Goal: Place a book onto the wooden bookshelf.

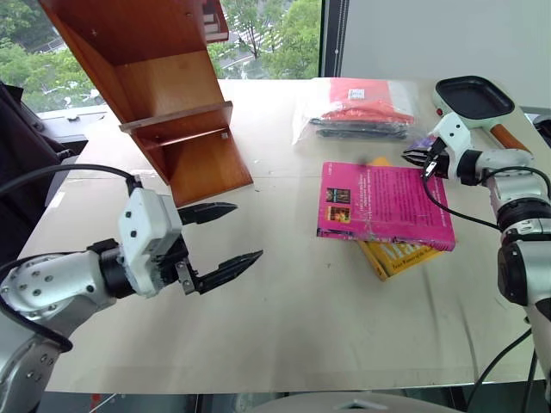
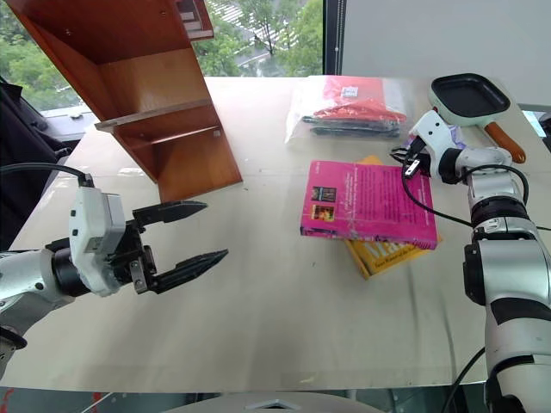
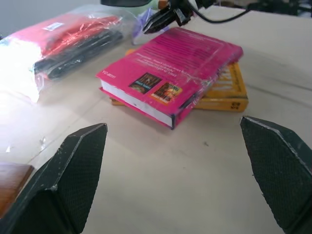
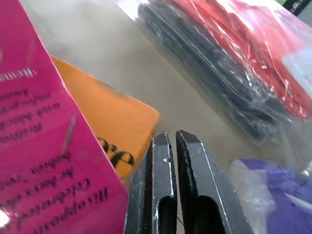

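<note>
We see the left claw (image 1: 219, 237) spread wide, holding nothing, hovering over the bare desk (image 1: 301, 318) below the wooden bookshelf (image 1: 164, 95). Right claw (image 1: 419, 158) is clenched tight on nothing, its tips just at the far right corner of the book (image 1: 383, 206). That book is a magenta paperback, back cover up with small text and two dark pictures, lying flat on a yellow book (image 1: 405, 256), beside a plastic bag (image 1: 357, 110).

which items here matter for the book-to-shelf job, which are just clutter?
Job: pink book; wooden bookshelf; right gripper, shut at the book's far corner; left gripper, open.

Clutter: yellow book under the pink one; plastic bag; black pan.
</note>
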### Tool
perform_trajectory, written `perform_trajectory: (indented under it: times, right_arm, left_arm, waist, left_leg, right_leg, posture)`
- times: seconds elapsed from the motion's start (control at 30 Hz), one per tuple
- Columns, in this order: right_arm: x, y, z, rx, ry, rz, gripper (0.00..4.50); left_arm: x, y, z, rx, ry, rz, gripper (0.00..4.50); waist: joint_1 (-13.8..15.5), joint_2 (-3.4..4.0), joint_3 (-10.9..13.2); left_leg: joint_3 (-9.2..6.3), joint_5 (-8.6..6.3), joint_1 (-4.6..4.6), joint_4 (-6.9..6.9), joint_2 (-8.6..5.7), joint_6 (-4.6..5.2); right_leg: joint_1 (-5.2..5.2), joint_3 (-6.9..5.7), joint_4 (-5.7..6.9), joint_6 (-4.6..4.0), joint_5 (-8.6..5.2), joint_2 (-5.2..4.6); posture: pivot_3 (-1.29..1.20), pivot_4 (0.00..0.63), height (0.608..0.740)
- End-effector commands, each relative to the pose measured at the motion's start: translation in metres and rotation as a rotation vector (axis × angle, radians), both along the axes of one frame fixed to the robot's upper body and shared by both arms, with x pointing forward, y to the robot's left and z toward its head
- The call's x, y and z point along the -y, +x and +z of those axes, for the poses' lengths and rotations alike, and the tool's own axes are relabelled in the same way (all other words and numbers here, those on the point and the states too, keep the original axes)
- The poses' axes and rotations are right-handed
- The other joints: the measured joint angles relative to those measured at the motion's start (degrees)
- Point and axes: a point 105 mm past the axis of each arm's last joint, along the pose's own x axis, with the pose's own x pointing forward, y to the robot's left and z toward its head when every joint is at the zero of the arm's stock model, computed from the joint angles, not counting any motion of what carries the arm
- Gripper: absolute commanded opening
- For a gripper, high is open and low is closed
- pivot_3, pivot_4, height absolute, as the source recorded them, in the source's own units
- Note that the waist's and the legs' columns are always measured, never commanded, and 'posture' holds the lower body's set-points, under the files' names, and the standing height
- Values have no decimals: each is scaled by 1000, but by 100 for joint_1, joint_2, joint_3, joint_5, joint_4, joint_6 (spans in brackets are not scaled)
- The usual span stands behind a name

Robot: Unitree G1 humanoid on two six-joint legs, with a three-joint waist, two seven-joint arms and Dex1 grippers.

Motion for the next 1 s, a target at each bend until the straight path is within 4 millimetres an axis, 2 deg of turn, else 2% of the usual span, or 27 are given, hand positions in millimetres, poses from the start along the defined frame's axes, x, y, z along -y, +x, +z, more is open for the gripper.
perform_trajectory:
  times: [0.03,0.27,0.4,0.57,0.83,1.0]
  right_arm:
    - [8,3,23,68,-40,-22,40]
    - [23,-5,15,-4,-144,-4,40]
    - [39,-18,9,-104,-174,24,40]
    - [49,-36,6,-217,-152,88,40]
    - [48,-64,11,-360,-17,205,40]
    - [47,-86,3,-445,-1,260,40]
  left_arm:
    - [3,-5,6,29,2,-8,4500]
    - [5,-6,3,11,5,-27,4500]
    - [5,-5,0,-4,12,-48,4500]
    - [3,-5,-1,-16,12,-65,4500]
    - [2,-6,-3,-28,12,-73,4500]
    - [1,-8,-5,-45,15,-72,4500]
  waist:
    - [-4,0,0]
    - [-2,1,1]
    - [-5,1,1]
    - [-3,1,1]
    - [-1,1,1]
    - [29,1,1]
  left_leg:
    - [0,0,1,0,0,0]
    - [0,0,2,0,0,1]
    - [4,0,3,0,-1,1]
    - [3,-1,3,-1,0,2]
    - [5,-1,7,0,2,3]
    - [5,-1,6,0,2,3]
  right_leg:
    - [0,0,0,0,0,1]
    - [-1,0,1,-1,0,6]
    - [-1,4,1,-1,0,6]
    - [-1,3,1,-1,0,6]
    - [0,5,3,0,0,8]
    - [0,4,3,1,0,8]
  posture:
    - [0,150,731]
    - [0,150,731]
    - [0,150,731]
    - [0,150,731]
    - [0,150,731]
    - [0,150,731]
